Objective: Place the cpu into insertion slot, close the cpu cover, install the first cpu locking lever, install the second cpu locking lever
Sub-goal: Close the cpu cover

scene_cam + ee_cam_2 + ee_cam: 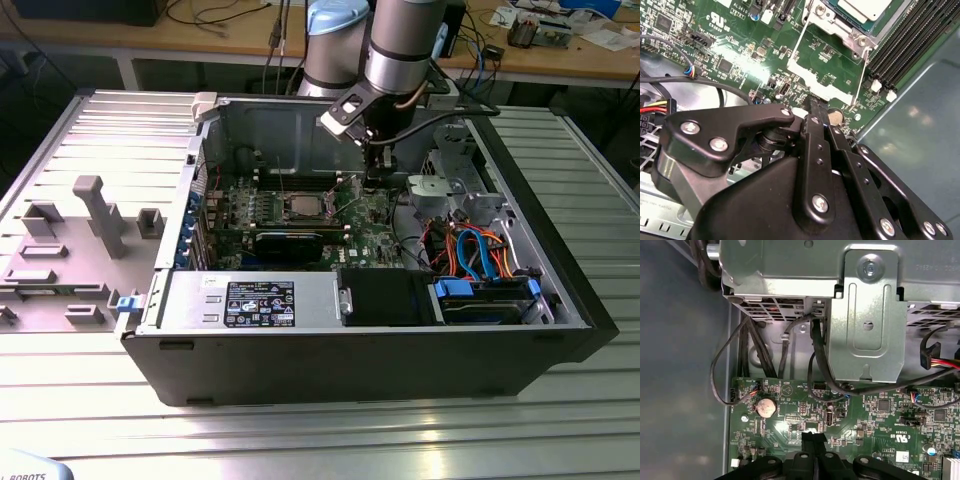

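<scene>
Gripper [815,106] matte black, jaws closed; flat silver-grey square cpu [865,6] in insertion slot [826,16]

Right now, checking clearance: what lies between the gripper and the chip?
The open silver cover frame, green board showing through it, in the second wrist view.

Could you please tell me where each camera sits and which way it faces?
Exterior view: off the arm, looking down into the open black computer case; the grey robot arm and its black gripper show.
Second wrist view: on the wrist, looking along the gripper, jaws shut, onto the green circuit board and the silver-topped square cpu.
First wrist view: on the wrist, looking past the gripper to the board's edge and a grey metal bracket.
Both wrist views share the round silver coin battery.
</scene>
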Robot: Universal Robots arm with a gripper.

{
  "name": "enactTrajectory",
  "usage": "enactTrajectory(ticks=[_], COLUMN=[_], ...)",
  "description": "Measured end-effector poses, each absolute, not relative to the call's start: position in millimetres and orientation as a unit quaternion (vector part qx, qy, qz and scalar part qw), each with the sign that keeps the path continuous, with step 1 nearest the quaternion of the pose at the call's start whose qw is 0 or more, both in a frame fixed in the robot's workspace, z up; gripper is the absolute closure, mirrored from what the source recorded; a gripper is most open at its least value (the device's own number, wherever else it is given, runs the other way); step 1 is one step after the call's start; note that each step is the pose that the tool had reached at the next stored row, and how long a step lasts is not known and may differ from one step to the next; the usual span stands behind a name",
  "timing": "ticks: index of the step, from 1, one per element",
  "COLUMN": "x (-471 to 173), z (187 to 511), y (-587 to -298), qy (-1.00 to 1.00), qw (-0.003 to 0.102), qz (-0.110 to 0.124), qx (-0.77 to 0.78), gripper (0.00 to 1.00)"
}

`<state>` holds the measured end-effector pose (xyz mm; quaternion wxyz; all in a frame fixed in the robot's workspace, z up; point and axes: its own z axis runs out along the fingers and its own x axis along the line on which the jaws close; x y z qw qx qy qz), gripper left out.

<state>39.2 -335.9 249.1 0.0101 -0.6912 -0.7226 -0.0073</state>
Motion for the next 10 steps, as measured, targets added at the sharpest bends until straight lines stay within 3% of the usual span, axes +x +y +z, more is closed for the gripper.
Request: enactTrajectory(ticks=[10], x=[23.0], z=[249.2], y=[-335.9], qy=[-0.723], qw=[0.010], qz=[-0.007], qx=[-0.691], gripper=[0.89])
